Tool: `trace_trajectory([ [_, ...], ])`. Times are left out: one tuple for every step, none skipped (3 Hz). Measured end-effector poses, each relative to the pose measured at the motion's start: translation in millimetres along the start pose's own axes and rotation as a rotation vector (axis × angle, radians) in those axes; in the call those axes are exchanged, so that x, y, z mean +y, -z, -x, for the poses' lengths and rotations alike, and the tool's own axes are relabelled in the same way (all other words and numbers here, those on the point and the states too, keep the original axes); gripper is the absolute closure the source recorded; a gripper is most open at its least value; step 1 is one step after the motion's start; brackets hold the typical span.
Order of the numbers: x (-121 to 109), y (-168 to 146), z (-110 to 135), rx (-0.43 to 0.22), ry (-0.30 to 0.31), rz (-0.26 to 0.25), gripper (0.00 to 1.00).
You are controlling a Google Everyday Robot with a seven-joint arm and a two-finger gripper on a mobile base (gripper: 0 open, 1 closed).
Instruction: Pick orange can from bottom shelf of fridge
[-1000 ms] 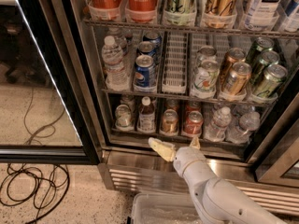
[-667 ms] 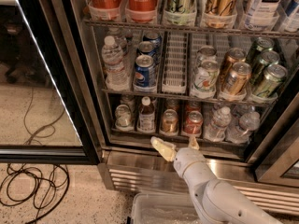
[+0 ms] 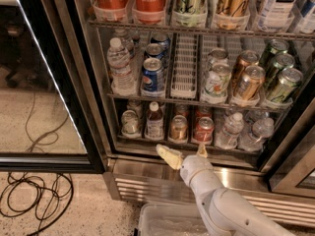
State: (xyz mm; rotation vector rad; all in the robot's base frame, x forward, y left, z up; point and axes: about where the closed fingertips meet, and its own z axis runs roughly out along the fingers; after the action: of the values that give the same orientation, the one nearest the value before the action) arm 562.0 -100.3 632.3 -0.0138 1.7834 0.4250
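- Speckled floor [image 3: 93,208] down here, black cables [image 3: 29,200] looped at the left, and the fridge [image 3: 91,82] standing with its black-framed glass door [image 3: 49,163] swung out to the left.
- We see the bottom shelf [image 3: 142,141] as a dark wire rack split into narrow lanes. Below it sits a ribbed, shiny steel base [image 3: 147,188].
- The orange can [image 3: 178,128] stands upright at the front of its lane: short, coppery body, silver top. A small brown bottle [image 3: 154,121] is in the lane to its left, and a redder can [image 3: 204,129] is just beside it on the right. Pretty tight on both sides.
- The pincer [image 3: 186,154] is spread wide and holding nothing. Its cream fingers [image 3: 170,156] hover just in front of and below the shelf's front edge, over the steel lip, not touching the can.
- Compared with a second ago we spot basically no change: the pincer is in about the same spot and the cans haven't shifted.
- A clear plastic tub [image 3: 167,220] sits low by the white arm.
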Motion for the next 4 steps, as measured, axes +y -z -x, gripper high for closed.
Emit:
trace_trajectory([
  [0.1, -0.1, -0.1, 0.0, 0.0, 0.0, 0.0],
  [-0.8, -3.2, -1.7, -0.001, -0.007, -0.005, 0.0],
  [-4.1, -7.1, -3.8, -0.01, -0.011, -0.027, 0.07],
  [-6.3, -11.6, -7.4, -0.018, -0.014, -0.039, 0.12],
])
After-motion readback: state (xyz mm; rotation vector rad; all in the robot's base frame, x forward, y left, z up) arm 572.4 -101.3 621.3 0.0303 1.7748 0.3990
